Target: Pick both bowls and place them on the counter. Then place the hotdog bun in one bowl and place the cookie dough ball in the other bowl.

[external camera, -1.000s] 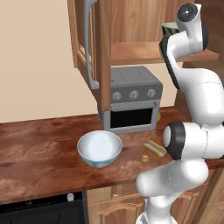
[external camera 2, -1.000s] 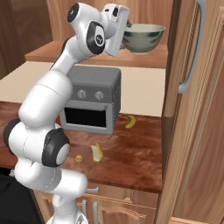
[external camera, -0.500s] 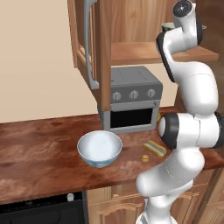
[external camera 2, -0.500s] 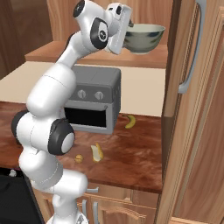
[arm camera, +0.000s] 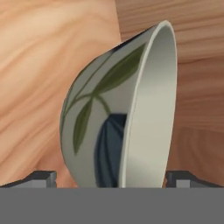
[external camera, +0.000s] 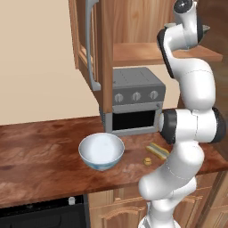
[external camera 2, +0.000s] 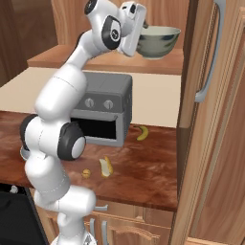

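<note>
The hand (arm camera: pixel 111 179) stands wide open astride the glazed, leaf-painted grey-green bowl (external camera 2: pixel 158 42) on the plain wooden shelf (external camera 2: pixel 95 61). The round white bowl (external camera: pixel 101 151) sits by the glossy wood-grain worktop's (external camera: pixel 40 156) front edge.

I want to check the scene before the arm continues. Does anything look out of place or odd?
Nothing looks spilled or damaged. The white bowl stands upright on the counter, with the hotdog bun and cookie dough ball loose beside it. The dark bowl is on the upper shelf, between the open jaws.
</note>
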### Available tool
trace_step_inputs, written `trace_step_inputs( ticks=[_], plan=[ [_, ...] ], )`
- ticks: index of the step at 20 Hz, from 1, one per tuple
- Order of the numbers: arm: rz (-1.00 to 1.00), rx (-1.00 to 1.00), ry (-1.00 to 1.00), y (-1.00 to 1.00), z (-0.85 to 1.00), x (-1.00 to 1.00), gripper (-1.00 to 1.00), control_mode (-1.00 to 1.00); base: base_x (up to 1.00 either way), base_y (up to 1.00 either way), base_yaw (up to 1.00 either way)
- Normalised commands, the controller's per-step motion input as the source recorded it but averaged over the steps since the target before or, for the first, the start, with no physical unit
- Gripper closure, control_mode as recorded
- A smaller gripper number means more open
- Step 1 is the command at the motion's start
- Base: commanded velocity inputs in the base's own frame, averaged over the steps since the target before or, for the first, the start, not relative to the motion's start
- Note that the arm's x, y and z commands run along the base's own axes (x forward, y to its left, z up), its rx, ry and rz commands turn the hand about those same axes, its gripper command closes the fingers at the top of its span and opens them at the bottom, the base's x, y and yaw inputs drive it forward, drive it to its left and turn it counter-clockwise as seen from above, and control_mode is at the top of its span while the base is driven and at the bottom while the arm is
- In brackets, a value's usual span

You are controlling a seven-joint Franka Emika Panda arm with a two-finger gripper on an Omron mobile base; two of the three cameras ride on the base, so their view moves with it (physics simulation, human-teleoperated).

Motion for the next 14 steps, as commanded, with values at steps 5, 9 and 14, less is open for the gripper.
trace_step_inputs(
  ticks=[5,9,14],
  plan=[
    [0.00,0.00,0.00,-0.02,0.00,0.14,-1.00,-1.00,0.00,0.00,0.00],
    [0.00,0.00,0.01,-0.01,-0.02,0.01,-1.00,-1.00,0.00,0.00,0.00],
    [0.00,0.00,0.03,0.00,-0.20,0.01,-1.00,-1.00,0.00,0.00,0.00]
  ],
)
